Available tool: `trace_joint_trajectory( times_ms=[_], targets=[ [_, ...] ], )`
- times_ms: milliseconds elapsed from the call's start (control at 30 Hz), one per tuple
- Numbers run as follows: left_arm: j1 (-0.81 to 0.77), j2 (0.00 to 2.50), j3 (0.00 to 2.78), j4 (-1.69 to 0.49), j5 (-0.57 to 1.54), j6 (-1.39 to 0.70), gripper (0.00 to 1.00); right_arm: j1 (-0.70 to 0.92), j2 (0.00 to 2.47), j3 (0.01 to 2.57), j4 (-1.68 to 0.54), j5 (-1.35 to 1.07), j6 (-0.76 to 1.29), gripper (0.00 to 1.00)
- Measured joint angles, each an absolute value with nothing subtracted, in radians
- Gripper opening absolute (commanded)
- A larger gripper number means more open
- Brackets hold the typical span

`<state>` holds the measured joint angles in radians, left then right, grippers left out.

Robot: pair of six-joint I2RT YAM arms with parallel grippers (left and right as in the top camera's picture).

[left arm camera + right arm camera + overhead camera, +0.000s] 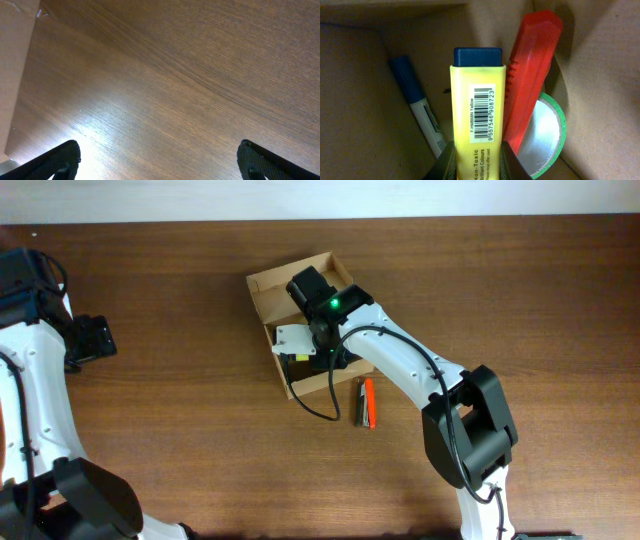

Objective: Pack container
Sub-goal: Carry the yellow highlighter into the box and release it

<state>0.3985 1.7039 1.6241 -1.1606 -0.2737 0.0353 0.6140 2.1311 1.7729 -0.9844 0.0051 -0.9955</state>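
The right claw (476,169) reaches down inside the container (262,298), which sits open on the surface (150,260), and is letting go of a yellow highlighter (477,100), while the left claw (160,160) hangs spread wide, well left of the container.

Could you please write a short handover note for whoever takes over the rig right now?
Left gripper: open, idle over bare table, away from the container.
Right gripper: opening to let go of the yellow highlighter, reaching into the open container.
Done: blue marker, red pen-like item and green tape roll lie in the container.
Left: finish releasing the highlighter, then probably pack the orange and black item lying on the table beside the container.
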Motion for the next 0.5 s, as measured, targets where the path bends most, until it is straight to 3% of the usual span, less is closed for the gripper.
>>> trace_joint_trajectory(
  times_ms=[233, 300, 400, 500],
  targets=[
    [0.398, 1.704, 1.624, -1.161, -0.274, 0.035, 1.00, 0.614, 2.131, 1.773, -1.015, -0.015, -0.987, 0.24],
    [0.398, 1.704, 1.624, -1.161, -0.273, 0.035, 1.00, 0.614, 2.131, 1.773, -1.011, -0.019, -0.971, 0.42],
    [0.398, 1.704, 1.624, -1.161, -0.273, 0.035, 1.00, 0.614, 2.131, 1.773, -0.985, -0.016, -0.956, 0.57],
    [0.398, 1.704, 1.624, -1.161, -0.274, 0.035, 1.00, 0.614, 2.131, 1.773, -0.949, -0.001, -0.931, 0.79]
  ],
)
